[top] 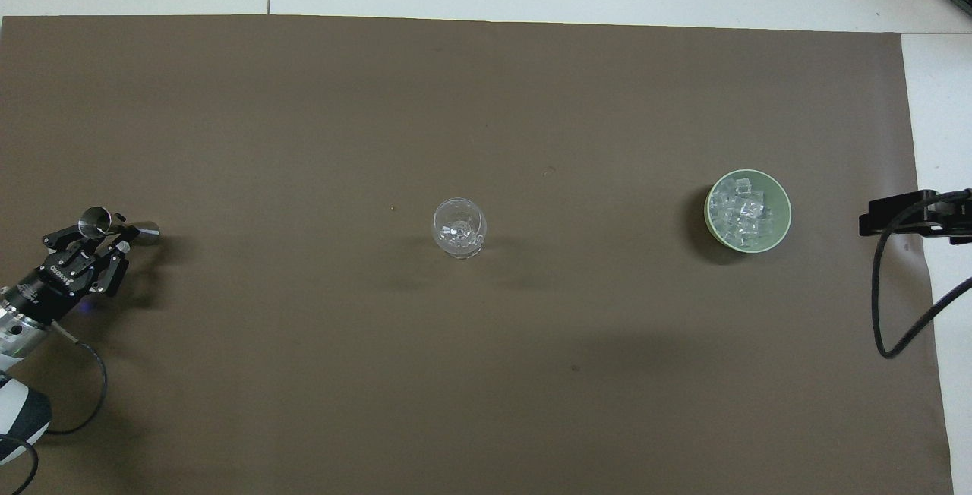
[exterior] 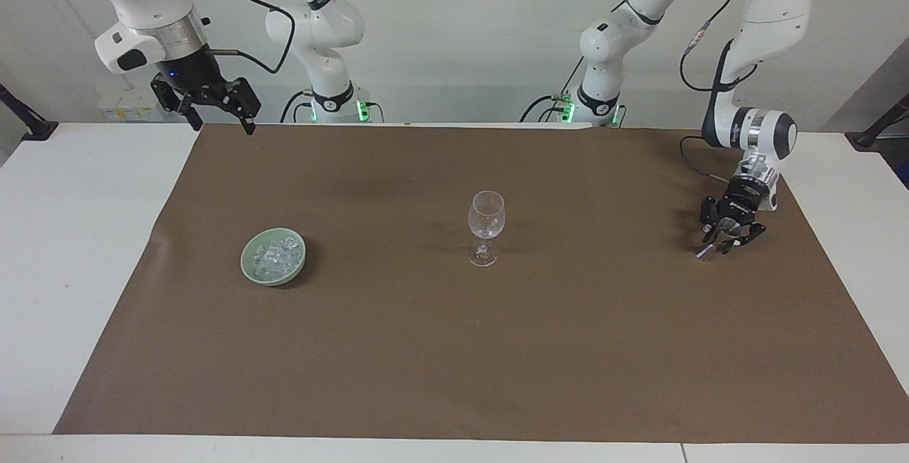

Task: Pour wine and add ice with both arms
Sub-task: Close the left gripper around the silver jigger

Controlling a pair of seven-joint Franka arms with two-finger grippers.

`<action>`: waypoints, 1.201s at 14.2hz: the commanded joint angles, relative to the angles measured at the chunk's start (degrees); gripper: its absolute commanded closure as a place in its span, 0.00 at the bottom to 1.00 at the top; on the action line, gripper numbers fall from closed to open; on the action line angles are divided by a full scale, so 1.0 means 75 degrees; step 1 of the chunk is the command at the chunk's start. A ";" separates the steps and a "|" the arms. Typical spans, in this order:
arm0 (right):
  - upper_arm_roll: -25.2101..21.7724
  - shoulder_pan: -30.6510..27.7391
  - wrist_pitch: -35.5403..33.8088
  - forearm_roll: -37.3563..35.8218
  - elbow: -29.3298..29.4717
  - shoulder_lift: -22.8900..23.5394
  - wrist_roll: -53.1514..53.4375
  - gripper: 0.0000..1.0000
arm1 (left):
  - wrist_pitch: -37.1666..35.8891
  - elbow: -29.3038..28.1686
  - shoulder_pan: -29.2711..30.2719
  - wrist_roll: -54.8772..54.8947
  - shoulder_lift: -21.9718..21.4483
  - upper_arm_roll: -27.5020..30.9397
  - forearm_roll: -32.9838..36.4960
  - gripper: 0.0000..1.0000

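Note:
A small silver jigger [top: 149, 234] stands upright on the brown mat at the left arm's end of the table. My left gripper [exterior: 719, 246] is low beside it, closing on its narrow waist. An empty stemmed glass [exterior: 486, 225] stands at the mat's middle. The ice [exterior: 273, 255], a heap of small clear cubes, fills a pale green bowl [exterior: 246, 265] toward the right arm's end. My right gripper [exterior: 221, 122] waits open, high over the right arm's end of the mat. No wine shows in either view.
The brown mat [exterior: 454, 349] covers most of the white table [exterior: 78, 250]. A black cable [top: 885, 313] hangs from the right arm over the mat's edge beside the bowl. Black clamps sit at the table's corners nearest the robots.

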 commanded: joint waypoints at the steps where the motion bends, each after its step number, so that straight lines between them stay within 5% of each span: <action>1: 0.0008 -0.0025 0.0005 0.0072 -0.0170 -0.0174 -0.0163 0.00 | -0.0148 -0.0041 0.0037 0.0128 0.0006 0.0027 -0.0144 0.80; 6: 0.0008 -0.0025 0.0005 0.0072 -0.0169 -0.0174 -0.0163 0.00 | -0.0160 -0.0041 0.0049 0.0139 -0.0006 0.0016 -0.0144 0.83; 13: 0.0008 -0.0025 0.0005 0.0072 -0.0181 -0.0174 -0.0163 0.00 | -0.0183 -0.0030 0.0038 0.0151 -0.0157 0.0016 -0.0156 1.00; 17: 0.0008 -0.0025 0.0005 0.0072 -0.0169 -0.0174 -0.0163 0.00 | -0.0113 -0.0030 -0.0115 0.0151 -0.0357 -0.0008 -0.0320 1.00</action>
